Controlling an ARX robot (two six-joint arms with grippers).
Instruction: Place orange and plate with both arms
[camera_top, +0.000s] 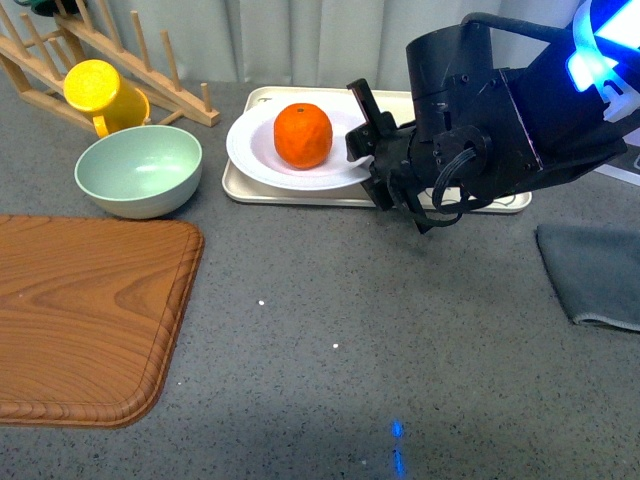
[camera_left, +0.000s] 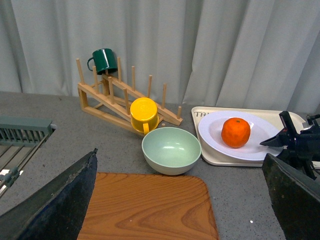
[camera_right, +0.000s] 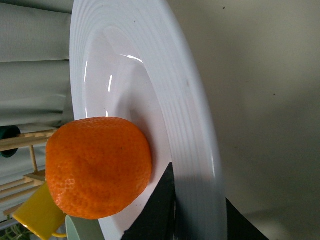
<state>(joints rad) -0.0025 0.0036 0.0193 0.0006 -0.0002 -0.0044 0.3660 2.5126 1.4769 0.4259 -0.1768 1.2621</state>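
Grips plate (camera_top: 250, 140) rim with right gripper (camera_top: 365, 130), seemingly firmly, orange (camera_top: 303, 135) seated on it; left gripper (camera_left: 180, 157) wide, empty. Outstanding: release of plate on tray (camera_top: 290, 193), withdrawal.

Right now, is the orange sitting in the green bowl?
No, the orange sits on the white plate, apart from the green bowl.

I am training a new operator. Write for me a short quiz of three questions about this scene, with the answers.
1. True or false: the orange lies in the green bowl.
2. Which gripper has the rim of the plate between its fingers? A) the left one B) the right gripper
3. What colour is the mug nearest the bowl?
Key: 1 false, it lies on the plate; 2 B; 3 yellow.
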